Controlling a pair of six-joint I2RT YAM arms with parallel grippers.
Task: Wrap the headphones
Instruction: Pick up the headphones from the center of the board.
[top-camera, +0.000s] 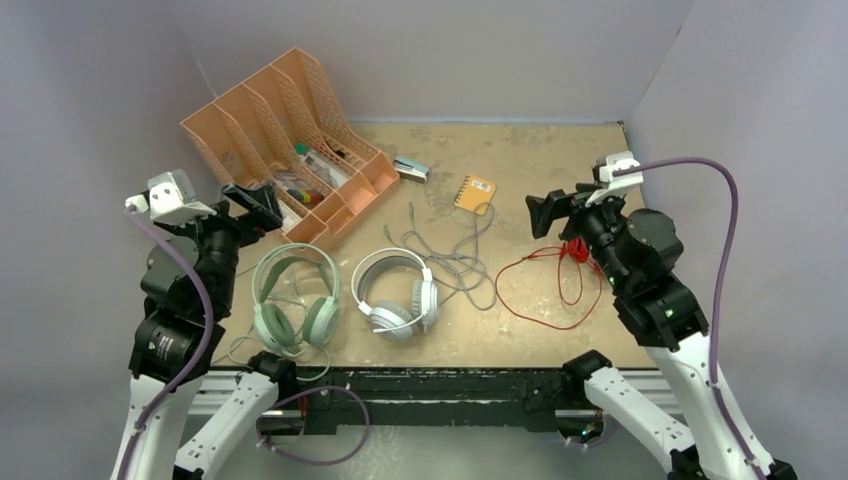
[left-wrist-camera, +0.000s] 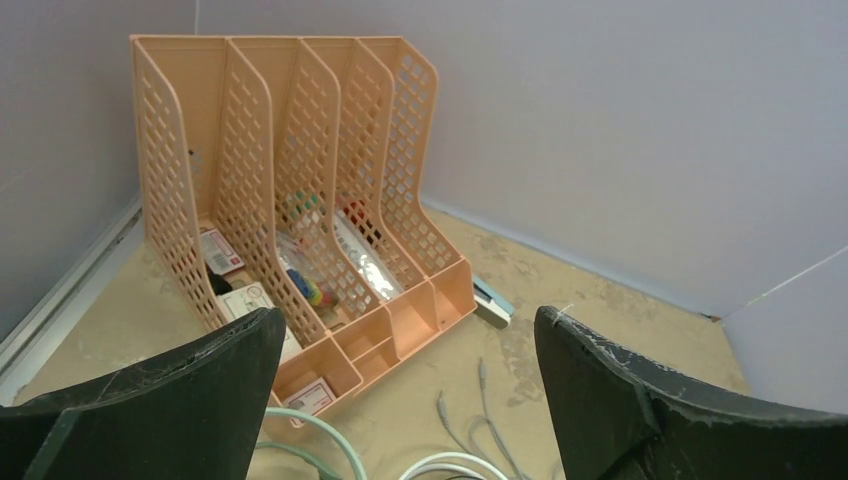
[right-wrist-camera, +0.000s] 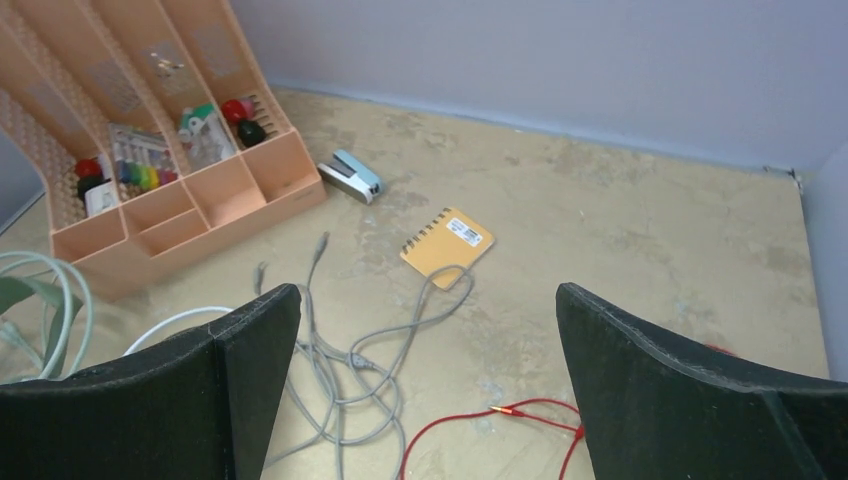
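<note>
Matt peach plastic organiser (top-camera: 250, 112), scuffed rough tabletop (top-camera: 545, 150), glossy white headphones (top-camera: 425, 297)

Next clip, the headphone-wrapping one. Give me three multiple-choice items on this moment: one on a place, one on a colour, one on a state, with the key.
1. Where does the orange notebook lie?
A. in the far left corner
B. just right of the stapler
C. at the near edge

2. What colour is the rightmost loose cord?
A. red
B. blue
C. yellow

3. How do the left pincer and right pincer stand?
A. left shut, right open
B. both shut
C. both open, empty

Key:
1 B, since the top view shows it a little to the stapler's right, toward the back.
2 A, since its loop is plainly red against the tan surface.
3 C, since each wrist view shows its fingers wide apart with nothing between them.
</note>
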